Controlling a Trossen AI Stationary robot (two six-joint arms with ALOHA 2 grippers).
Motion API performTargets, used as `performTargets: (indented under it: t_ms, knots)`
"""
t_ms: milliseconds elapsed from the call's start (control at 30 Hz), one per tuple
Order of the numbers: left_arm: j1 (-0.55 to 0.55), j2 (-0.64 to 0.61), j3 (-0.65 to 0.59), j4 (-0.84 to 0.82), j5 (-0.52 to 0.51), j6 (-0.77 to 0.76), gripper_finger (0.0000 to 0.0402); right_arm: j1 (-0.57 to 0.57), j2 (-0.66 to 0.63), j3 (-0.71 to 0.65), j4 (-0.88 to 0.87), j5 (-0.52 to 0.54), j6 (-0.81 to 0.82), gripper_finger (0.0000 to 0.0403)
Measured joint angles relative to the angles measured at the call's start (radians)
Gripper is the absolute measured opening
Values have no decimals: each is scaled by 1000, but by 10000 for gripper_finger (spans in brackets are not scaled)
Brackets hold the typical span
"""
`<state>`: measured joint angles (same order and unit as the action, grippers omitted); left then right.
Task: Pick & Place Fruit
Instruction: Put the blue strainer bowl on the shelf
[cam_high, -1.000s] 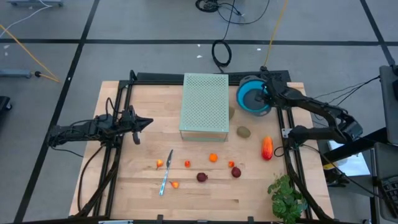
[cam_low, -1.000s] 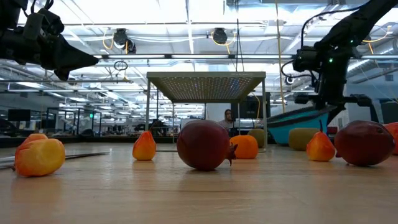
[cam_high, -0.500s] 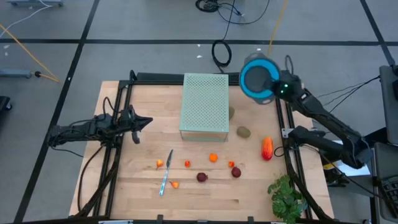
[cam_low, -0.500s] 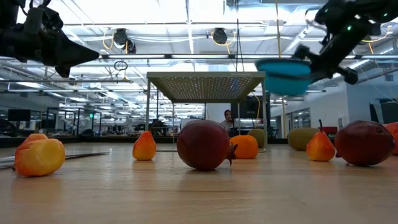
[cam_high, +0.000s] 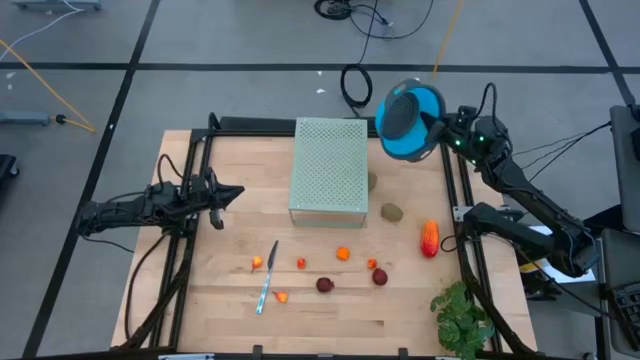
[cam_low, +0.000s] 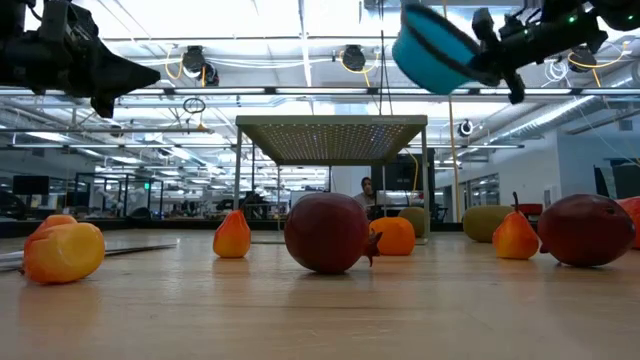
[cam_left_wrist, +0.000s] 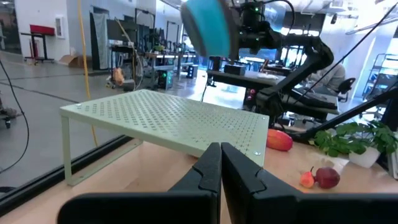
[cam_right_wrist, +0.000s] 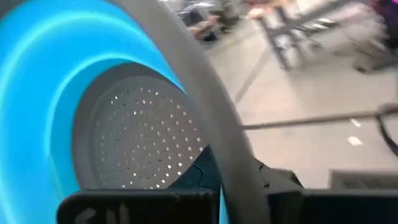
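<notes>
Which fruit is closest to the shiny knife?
The tiny orange piece just right of the knife's lower end, almost touching it. Another small orange piece sits left of the blade with a clearer gap; the remaining fruit lies farther right.

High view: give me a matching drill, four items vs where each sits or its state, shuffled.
Items:
1. blue bowl
2. silver knife
3. green plant
4. left gripper

Places or states:
A. flat on the table among the small orange pieces
B. tilted in the air, held by the right gripper
C. shut and empty, beside the perforated rack
D. table's near right corner

Pairs: 1-B, 2-A, 3-D, 4-C
</notes>
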<state>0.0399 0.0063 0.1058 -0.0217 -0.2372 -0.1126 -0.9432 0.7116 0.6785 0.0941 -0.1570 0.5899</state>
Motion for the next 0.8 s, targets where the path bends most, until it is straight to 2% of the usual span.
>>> performTargets:
  t_ms: [267,500,600,800]
  knots:
    - [0,0,0,48,0,-1,10,0,1,0,128,-270,-209,0]
    - [0,0,0,53,1,-1,10,0,14,0,247,-517,-279,0]
    - [0,0,0,53,1,-1,10,0,23,0,298,-579,-294,0]
    - [0,0,0,53,2,-28,10,1,45,0,315,-566,-258,0]
